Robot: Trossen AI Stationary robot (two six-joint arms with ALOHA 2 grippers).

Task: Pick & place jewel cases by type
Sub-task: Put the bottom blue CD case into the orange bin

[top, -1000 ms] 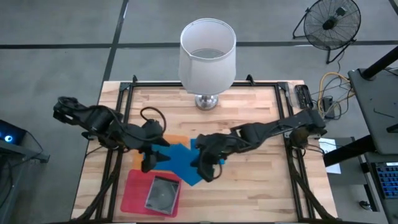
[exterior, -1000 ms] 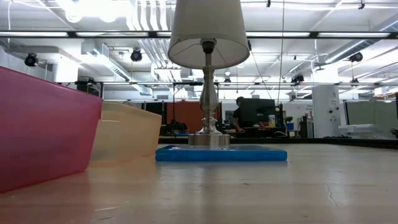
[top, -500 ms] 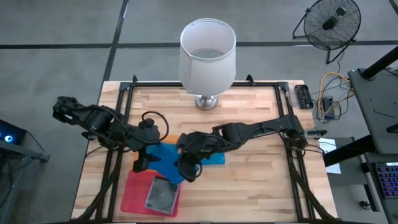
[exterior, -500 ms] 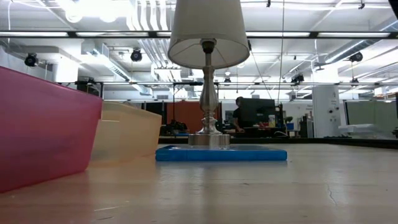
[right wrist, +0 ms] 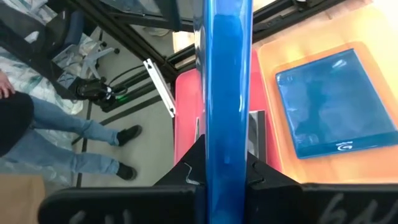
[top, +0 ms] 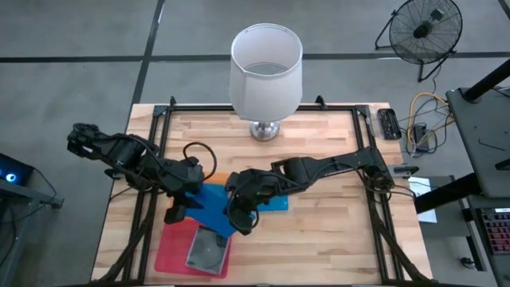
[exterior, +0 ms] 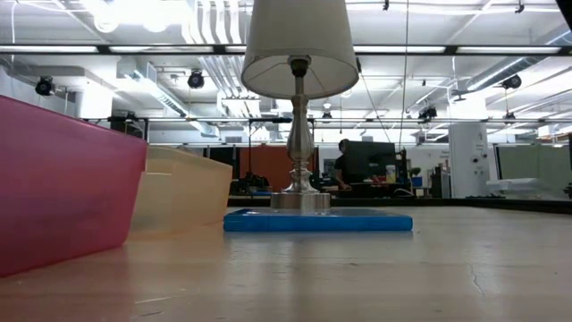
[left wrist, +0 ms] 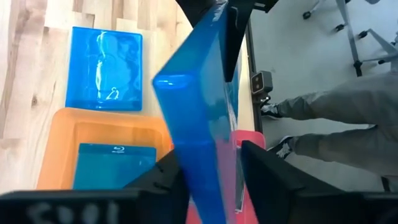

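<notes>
A bright blue jewel case (top: 209, 204) is held by my right gripper, above where the orange tray (top: 213, 177) and the pink tray (top: 171, 249) meet. My left gripper (top: 180, 209) is closing on its left side, my right gripper (top: 239, 217) is shut on its right side. Each wrist view shows this case edge-on. A second blue case (left wrist: 115, 165) lies flat in the orange tray. A third blue case (top: 276, 202) lies flat on the table. A dark grey case (top: 207, 249) lies in the pink tray. My left gripper has the blue case between its two fingers (left wrist: 166, 177) at the case's left edge (left wrist: 202, 146), coming from the table's left and slanting down. The case stands on edge in the hold, tilted, clear of the trays. My right gripper pinches the same case by its opposite, right edge (right wrist: 225, 146) between two fingers (right wrist: 189, 174), coming from the table's right. The case runs straight out ahead of the fingers, edge-on.
A table lamp (top: 265, 72) stands at the far middle of the table, its base (exterior: 300, 200) behind the flat blue case (exterior: 317, 220). A person's legs (left wrist: 323, 118) show past the table's near-left side. Bare wood lies on the table's right half.
My right gripper has carried the blue case a little toward the table's left. The right arm has stretched out leftward. In the last half second the left gripper has edged a little toward the near edge.
</notes>
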